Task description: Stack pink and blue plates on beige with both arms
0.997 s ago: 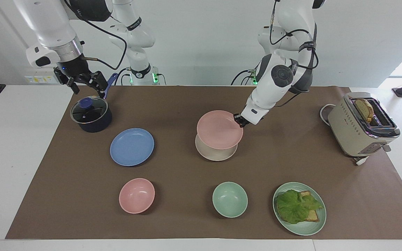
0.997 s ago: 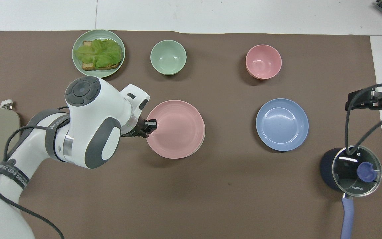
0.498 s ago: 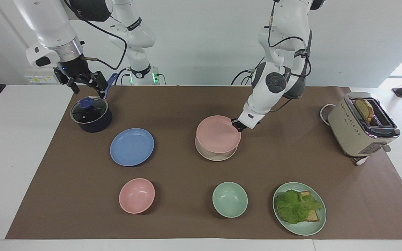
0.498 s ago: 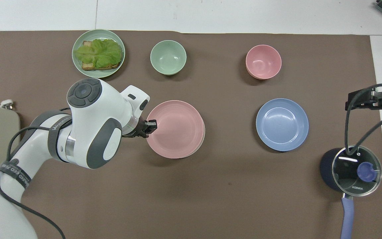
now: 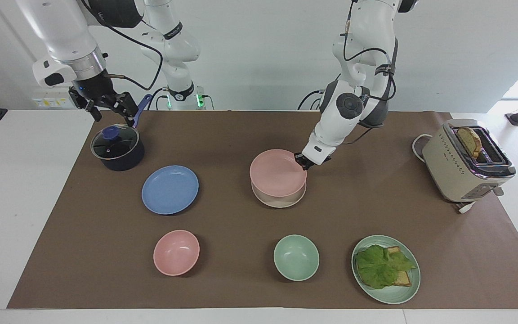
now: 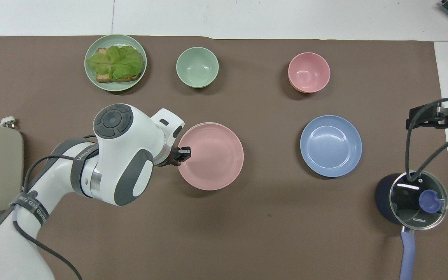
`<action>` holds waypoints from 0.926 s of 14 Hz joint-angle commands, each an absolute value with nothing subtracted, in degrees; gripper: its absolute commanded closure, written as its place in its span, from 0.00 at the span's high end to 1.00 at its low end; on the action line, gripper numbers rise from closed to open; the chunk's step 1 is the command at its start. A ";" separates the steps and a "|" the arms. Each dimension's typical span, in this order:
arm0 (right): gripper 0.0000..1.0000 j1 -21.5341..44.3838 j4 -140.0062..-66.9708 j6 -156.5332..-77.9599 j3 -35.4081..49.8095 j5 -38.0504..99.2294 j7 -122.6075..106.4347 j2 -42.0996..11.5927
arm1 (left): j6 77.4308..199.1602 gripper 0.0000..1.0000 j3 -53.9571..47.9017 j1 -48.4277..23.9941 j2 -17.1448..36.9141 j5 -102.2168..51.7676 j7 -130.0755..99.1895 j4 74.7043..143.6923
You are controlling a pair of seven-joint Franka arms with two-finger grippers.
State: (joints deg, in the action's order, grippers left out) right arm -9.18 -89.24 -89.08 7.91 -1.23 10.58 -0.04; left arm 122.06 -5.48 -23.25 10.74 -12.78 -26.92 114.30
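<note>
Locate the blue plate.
The blue plate lies on the mat toward the right arm's end, between the lidded pot and the pink bowl.

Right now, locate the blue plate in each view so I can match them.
Facing view: blue plate sits just past the lidded pot from the robots, toward the right arm's end.
Overhead view: blue plate sits toward the right arm's end.
Shared landmark: pink bowl, farther from the robots.

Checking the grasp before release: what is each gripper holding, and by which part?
The left gripper pinches the pink plate by its rim, over the beige plate. The right gripper holds nothing.
</note>
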 commanded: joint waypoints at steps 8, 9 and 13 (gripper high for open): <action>1.00 -10.02 -90.88 -89.21 8.26 -1.14 10.02 1.32 | 126.82 0.00 -4.48 -25.05 12.22 -13.80 -26.54 115.93; 1.00 -10.02 -90.88 -89.21 8.26 -1.06 10.02 1.32 | 126.91 0.00 -4.48 -25.14 12.22 -13.80 -26.46 115.93; 1.00 -10.02 -90.88 -89.21 8.35 -1.14 10.02 1.32 | 126.21 1.00 -4.48 -24.70 12.22 -13.80 -24.26 115.93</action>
